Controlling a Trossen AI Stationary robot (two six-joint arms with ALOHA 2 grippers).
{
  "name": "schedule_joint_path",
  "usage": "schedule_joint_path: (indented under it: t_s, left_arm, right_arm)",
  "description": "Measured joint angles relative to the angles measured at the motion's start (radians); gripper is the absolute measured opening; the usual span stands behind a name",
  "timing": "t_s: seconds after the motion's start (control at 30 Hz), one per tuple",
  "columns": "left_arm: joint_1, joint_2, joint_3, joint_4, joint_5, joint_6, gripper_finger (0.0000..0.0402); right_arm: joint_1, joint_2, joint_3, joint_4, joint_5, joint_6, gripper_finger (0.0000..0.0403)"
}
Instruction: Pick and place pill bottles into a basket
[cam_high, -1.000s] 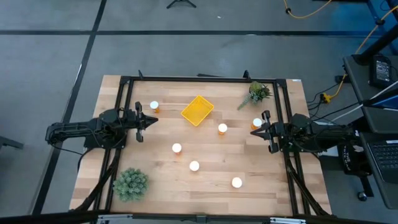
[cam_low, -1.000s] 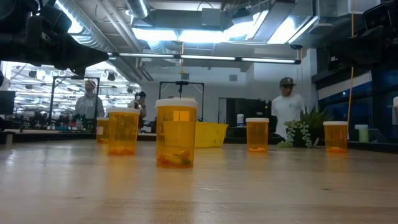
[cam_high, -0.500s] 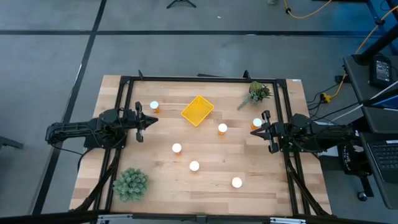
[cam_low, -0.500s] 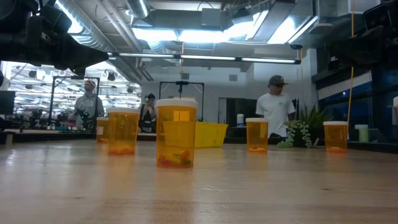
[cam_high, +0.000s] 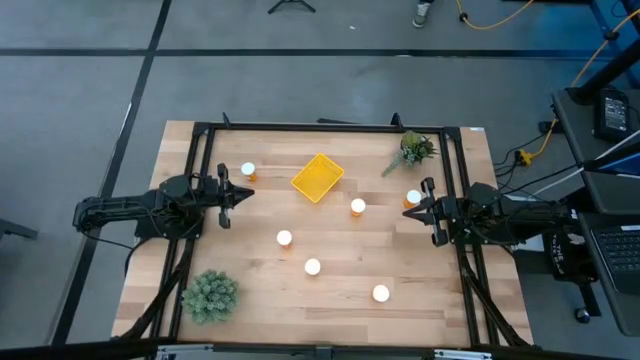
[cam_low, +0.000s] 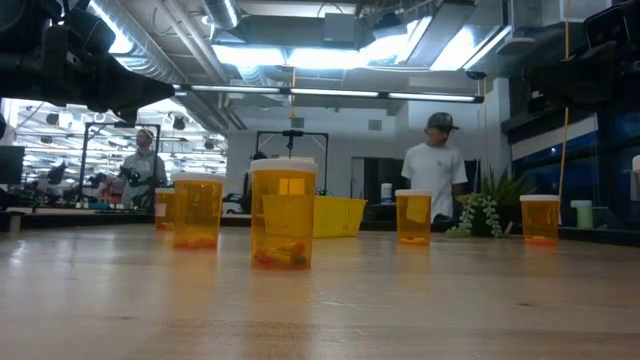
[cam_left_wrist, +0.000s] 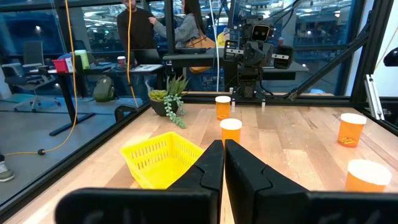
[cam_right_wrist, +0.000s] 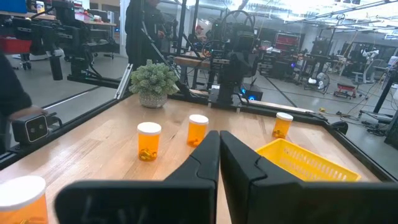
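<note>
Several orange pill bottles with white caps stand upright on the wooden table: one by the far left (cam_high: 248, 170), two toward the right (cam_high: 358, 206) (cam_high: 413, 198), and three nearer the front (cam_high: 284, 238) (cam_high: 312, 267) (cam_high: 381, 293). The yellow basket (cam_high: 318, 177) sits flat on the table at the far middle, with nothing in it. My left gripper (cam_high: 249, 193) waits shut at the table's left edge, pointing level across it (cam_left_wrist: 223, 147). My right gripper (cam_high: 403, 213) waits shut at the right edge (cam_right_wrist: 219, 138), close beside the bottle there but apart from it.
A small green plant (cam_high: 411, 150) stands at the far right corner and a bushier one (cam_high: 210, 295) at the near left corner. A black frame (cam_high: 330, 128) runs around the table. People stand in the room beyond (cam_low: 437, 175).
</note>
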Motion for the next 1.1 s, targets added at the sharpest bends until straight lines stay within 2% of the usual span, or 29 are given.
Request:
schedule_joint_path:
  t_s: [1.1]
  left_arm:
    - [0.0, 0.0, 0.0, 0.0, 0.0, 0.0, 0.0009]
  right_arm:
    - [0.0, 0.0, 0.0, 0.0, 0.0, 0.0, 0.0017]
